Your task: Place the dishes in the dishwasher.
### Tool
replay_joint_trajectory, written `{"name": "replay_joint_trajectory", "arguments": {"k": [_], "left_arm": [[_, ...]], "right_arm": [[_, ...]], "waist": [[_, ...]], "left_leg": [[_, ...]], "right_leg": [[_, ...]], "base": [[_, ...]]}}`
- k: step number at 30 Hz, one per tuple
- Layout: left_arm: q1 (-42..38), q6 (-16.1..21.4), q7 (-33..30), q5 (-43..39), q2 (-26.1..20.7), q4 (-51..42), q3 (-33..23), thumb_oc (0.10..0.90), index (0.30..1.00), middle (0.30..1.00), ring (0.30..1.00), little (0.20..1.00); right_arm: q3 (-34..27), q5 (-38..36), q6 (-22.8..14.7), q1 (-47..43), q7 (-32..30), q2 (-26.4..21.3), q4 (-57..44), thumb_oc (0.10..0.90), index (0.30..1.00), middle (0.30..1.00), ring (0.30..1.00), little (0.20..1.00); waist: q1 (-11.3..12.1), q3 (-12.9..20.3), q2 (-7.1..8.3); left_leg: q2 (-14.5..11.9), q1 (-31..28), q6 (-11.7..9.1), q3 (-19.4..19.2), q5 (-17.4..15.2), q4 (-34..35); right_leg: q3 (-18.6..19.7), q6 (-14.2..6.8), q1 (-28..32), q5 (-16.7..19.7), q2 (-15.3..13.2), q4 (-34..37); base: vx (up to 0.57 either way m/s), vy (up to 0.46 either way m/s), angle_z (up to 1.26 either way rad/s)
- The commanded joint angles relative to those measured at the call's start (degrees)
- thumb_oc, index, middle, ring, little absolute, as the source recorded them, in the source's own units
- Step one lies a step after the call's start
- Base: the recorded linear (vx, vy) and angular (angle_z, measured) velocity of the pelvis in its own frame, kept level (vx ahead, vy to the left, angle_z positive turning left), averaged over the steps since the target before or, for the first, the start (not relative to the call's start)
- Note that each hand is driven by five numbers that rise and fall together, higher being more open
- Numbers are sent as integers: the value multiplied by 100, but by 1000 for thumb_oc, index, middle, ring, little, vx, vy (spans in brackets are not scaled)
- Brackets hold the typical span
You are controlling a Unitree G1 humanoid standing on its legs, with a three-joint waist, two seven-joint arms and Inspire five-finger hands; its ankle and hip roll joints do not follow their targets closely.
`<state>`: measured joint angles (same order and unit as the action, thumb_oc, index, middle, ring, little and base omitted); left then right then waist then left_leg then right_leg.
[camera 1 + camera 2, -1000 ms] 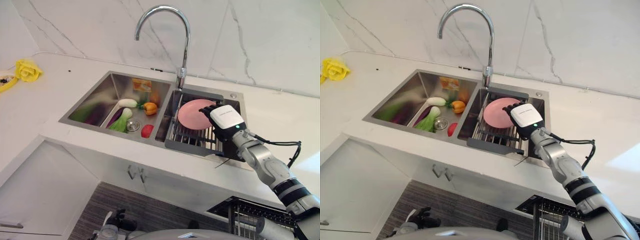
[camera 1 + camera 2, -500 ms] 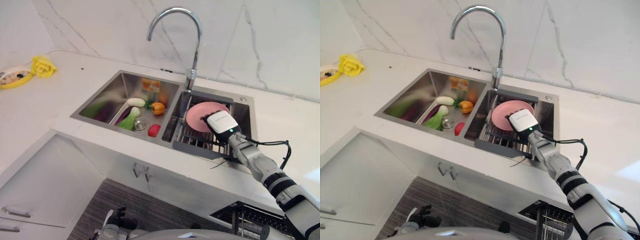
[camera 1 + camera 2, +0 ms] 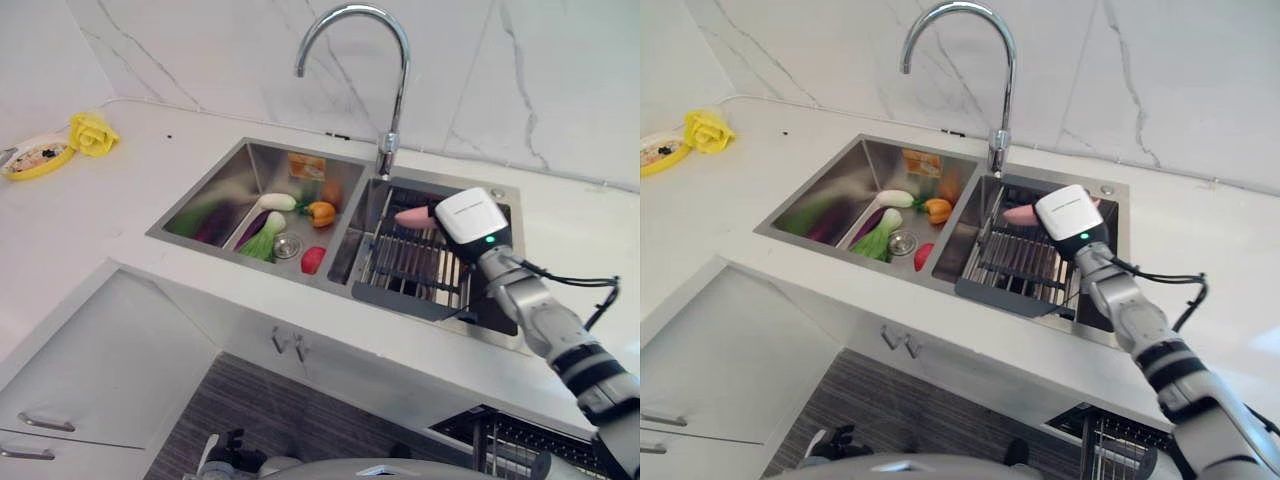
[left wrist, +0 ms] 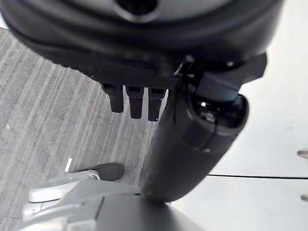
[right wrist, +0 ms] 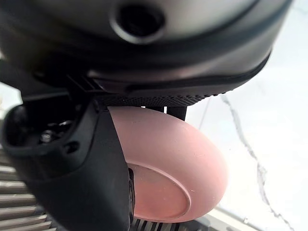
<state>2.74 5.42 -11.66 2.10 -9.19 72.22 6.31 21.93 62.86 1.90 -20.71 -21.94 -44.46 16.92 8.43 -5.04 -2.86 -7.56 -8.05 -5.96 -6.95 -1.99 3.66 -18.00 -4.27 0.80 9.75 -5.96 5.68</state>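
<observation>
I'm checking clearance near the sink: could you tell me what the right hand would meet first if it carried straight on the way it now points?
Probably the faucet. The right hand, gripping the pink plate above the drying rack, points toward it; depth is unclear, so the plate may pass just in front.

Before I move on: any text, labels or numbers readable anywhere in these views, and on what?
None can be read.
Orange label on the back wall of the left sink basin: print too small and blurred.
White cover on the right hand: a faint dark marking, illegible, plus a green light.
Pink plate held in that hand: no print visible.
Yellow dish on the counter: pattern, no legible text.
</observation>
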Motion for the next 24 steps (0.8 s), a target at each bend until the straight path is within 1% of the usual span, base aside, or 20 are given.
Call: {"name": "replay_joint_trajectory", "arguments": {"k": [1, 4, 5, 6, 7, 8, 9, 10, 11, 12, 13, 14, 15, 17, 18, 19, 20, 22, 23, 24], "left_arm": [[-143, 50, -42, 361, -159, 331, 334, 800, 900, 900, 900, 900], [-120, 79, -103, 443, -182, 240, 268, 800, 900, 900, 900, 900], [-116, 89, -128, 469, -206, 200, 223, 800, 900, 900, 900, 900], [-140, 109, -162, 494, -224, 148, 182, 800, 900, 900, 900, 900], [-176, 128, -182, 500, -243, 105, 174, 800, 900, 900, 900, 900], [-208, 171, -214, 460, -235, -20, 167, 800, 900, 900, 900, 900], [-210, 166, -214, 459, -237, -30, 177, 800, 900, 900, 900, 900], [-143, 287, -345, 158, -220, -449, 85, 800, 900, 900, 900, 900], [-112, 303, -400, 17, -200, -450, 32, 800, 900, 900, 900, 900], [-121, 305, -422, -60, -163, -425, -36, 800, 900, 900, 900, 900], [-124, 307, -423, -61, -163, -421, -31, 800, 900, 900, 900, 900], [-220, 293, -360, 7, -106, -394, 48, 800, 900, 900, 900, 900], [-229, 293, -360, 8, -110, -392, 59, 800, 900, 900, 900, 900], [-232, 323, -347, 136, -208, -512, 118, 800, 900, 900, 900, 900], [-250, 297, -298, 314, -272, -515, 171, 800, 900, 900, 900, 900], [-265, 272, -186, 385, -344, -445, 196, 800, 900, 900, 900, 900], [-271, 239, -154, 415, -413, -345, 160, 800, 900, 900, 900, 900], [-216, 171, -153, 478, -477, -256, 60, 800, 900, 900, 900, 900], [-215, 169, -155, 481, -477, -260, 57, 800, 900, 900, 900, 900], [-123, 116, -40, 547, -506, -191, -62, 800, 900, 900, 900, 900]], "right_arm": [[-854, -126, 137, -374, -740, -176, -996, 400, 300, 300, 300, 300], [-1537, -260, -74, 145, -808, -381, -2000, 400, 300, 300, 300, 300], [-1724, -316, -108, 273, -873, -446, -2249, 400, 300, 300, 300, 300], [-1940, -402, -171, 452, -952, -456, -2517, 400, 300, 300, 300, 300], [-2227, -462, -276, 669, -932, -520, -2918, 400, 300, 300, 300, 300], [-2389, -472, -355, 790, -938, -565, -3194, 400, 300, 300, 300, 300], [-2432, -474, -361, 829, -920, -563, -3233, 400, 300, 300, 300, 300], [-2556, -744, -544, 895, -972, -576, -3586, 400, 300, 300, 300, 300], [-2627, -815, -599, 903, -861, -696, -3723, 400, 300, 300, 300, 300], [-2724, -977, -697, 981, -810, -705, -3855, 400, 300, 300, 300, 300], [-2749, -984, -699, 1005, -793, -703, -3881, 400, 300, 300, 300, 300], [-3381, -1398, -833, 1310, -744, -814, -4327, 400, 300, 300, 300, 300], [-3415, -1402, -832, 1338, -733, -808, -4349, 400, 300, 300, 300, 300], [-3503, -1526, -771, 1350, -642, -839, -4316, 400, 300, 300, 300, 300], [-3650, -1536, -758, 1448, -636, -799, -4407, 400, 300, 300, 300, 300], [-3748, -1556, -782, 1561, -564, -771, -4441, 400, 300, 300, 300, 300], [-3766, -1488, -784, 1603, -568, -753, -4494, 400, 300, 300, 300, 300], [-3707, -1475, -846, 1680, -508, -756, -4556, 400, 300, 300, 300, 300], [-3711, -1477, -846, 1683, -504, -754, -4563, 400, 300, 300, 300, 300], [-3750, -1536, -903, 1956, -286, -817, -4504, 400, 300, 300, 300, 300]], "waist": [[-19, 50, 528], [-131, 8, 453], [-182, -56, 441], [-237, -155, 451], [-280, -275, 504], [-293, -369, 527], [-292, -373, 522], [-214, -496, 486], [-212, -503, 508], [-301, -511, 535], [-276, -508, 538], [-690, -658, 650], [-649, -647, 676], [-800, -785, 815], [-841, -825, 874], [-928, -905, 900], [-986, -980, 848], [-919, -1050, 775], [-934, -1057, 793], [-943, -982, 681]], "left_leg": [[-186, 428, -318, 100, 458, 134], [-163, 433, -339, 118, 536, 131], [-179, 503, -390, 94, 606, 16], [-188, 660, -458, 103, 613, -274], [-166, 925, -547, 186, 530, -781], [-97, 1110, -618, 370, 450, -1178], [-98, 1159, -618, 387, 412, -1261], [132, 1189, -707, 1323, 401, -1494], [254, 1066, -626, 1868, 171, -1548], [320, 988, -531, 2114, 9, -1488], [321, 986, -525, 2092, 8, -1484], [444, 783, -95, 1817, -513, -1163], [472, 797, -86, 1783, -477, -1142], [620, 844, 116, 1335, -630, -1166], [655, 831, 223, 985, -690, -1120], [611, 755, 276, 710, -704, -1061], [503, 648, 296, 497, -711, -1031], [495, 593, 366, 206, -553, -972], [517, 594, 367, 217, -507, -947], [544, 637, 501, -87, -273, -760]], "right_leg": [[19, -763, 907, -826, -747, -73], [-12, -754, 921, -857, -752, -78], [27, -733, 915, -885, -747, -85], [58, -698, 910, -901, -767, -92], [76, -661, 892, -894, -815, -89], [137, -651, 856, -874, -839, -84], [129, -653, 853, -875, -839, -87], [505, -655, 668, -759, -841, -74], [825, -707, 525, -657, -836, -71], [1087, -751, 391, -555, -887, -75], [1111, -756, 378, -549, -892, -76], [1727, -963, -91, -238, -1149, -125], [1770, -973, -135, -211, -1177, -121], [2282, -1073, -636, -29, -1245, -192], [2523, -1073, -965, -18, -1169, -388], [2498, -1073, -1242, 74, -1058, -580], [2188, -1073, -1372, 33, -988, -756], [1390, -1007, -1258, -185, -1011, -1186], [1384, -1006, -1263, -169, -1034, -1189], [1173, -803, -938, -674, -773, -2000]], "base": [[0, 0, 0], [-20, -12, 5], [-76, -34, 9], [-143, -53, 13], [-182, -45, 19], [-137, -23, 27], [-144, 75, 18], [-97, 120, -20], [-115, 168, -61], [-32, 98, -116], [-145, 359, -159], [-131, 315, -158], [-208, 418, -133], [-220, 301, -155], [-234, 323, -291], [-158, 275, -305], [-147, 238, -211], [-186, 234, -147], [-310, 305, -173], [-270, 299, -163]]}}
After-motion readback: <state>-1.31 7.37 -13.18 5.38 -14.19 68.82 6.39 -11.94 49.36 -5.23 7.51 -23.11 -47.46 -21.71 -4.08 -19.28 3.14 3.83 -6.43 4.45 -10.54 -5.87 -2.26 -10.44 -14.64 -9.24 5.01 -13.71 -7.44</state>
